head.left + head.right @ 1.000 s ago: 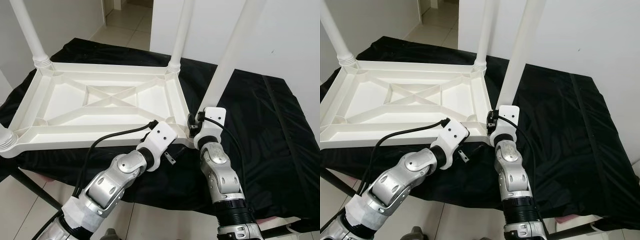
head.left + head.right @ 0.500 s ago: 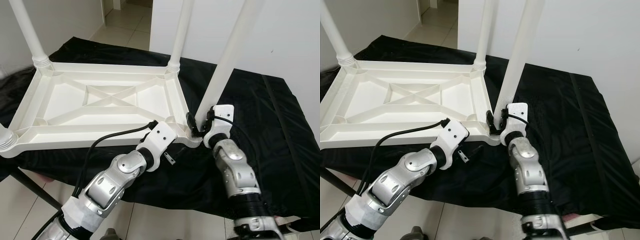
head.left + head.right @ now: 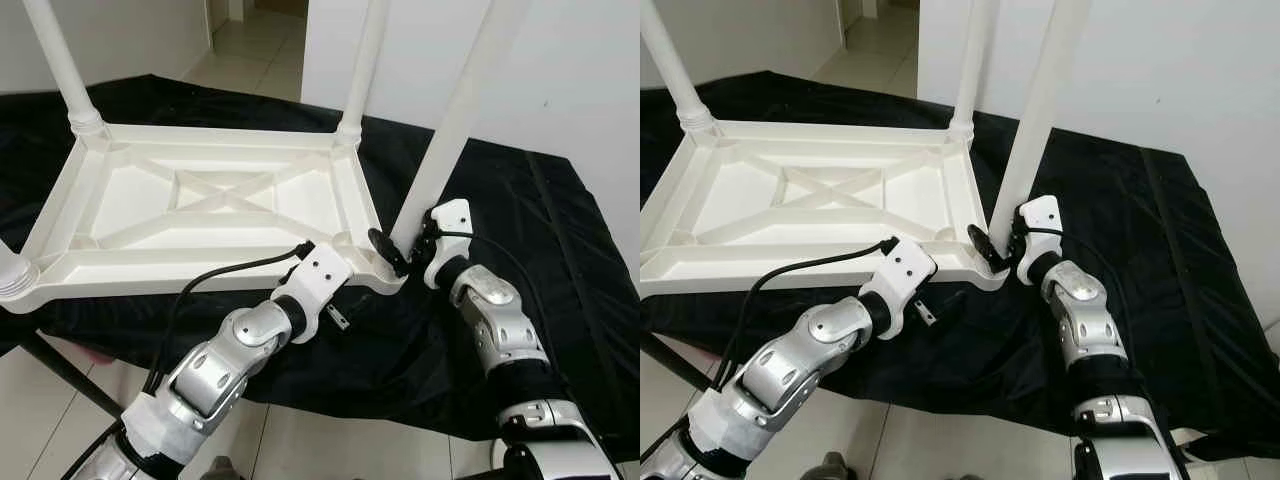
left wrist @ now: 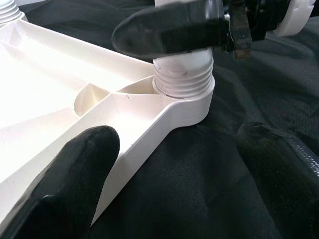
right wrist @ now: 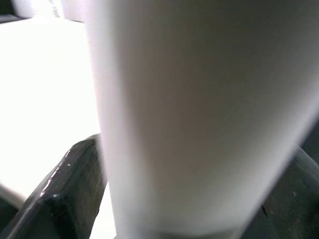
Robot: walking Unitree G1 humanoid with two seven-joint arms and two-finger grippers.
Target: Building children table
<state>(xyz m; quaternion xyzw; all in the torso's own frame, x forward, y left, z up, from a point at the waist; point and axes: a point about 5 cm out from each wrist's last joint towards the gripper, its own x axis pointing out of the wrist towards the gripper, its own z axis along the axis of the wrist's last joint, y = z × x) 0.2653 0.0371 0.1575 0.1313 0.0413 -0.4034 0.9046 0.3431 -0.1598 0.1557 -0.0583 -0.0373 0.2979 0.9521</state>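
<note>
Right pincer [image 3: 397, 252]: open round the leg [image 3: 450, 140], just above its socket.
Leg axis: upright, rising straight from the tabletop [image 3: 200, 215] corner.
Left pincer [image 4: 164, 164]: open, straddling that corner.

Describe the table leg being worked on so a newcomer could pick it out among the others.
Start at the upside-down white tabletop lying on the black cloth. Go to its near right corner, where a white leg rises from a threaded socket. Unlike the other legs, this one has the right gripper open around its base, with the left gripper open just beside that corner.
</note>
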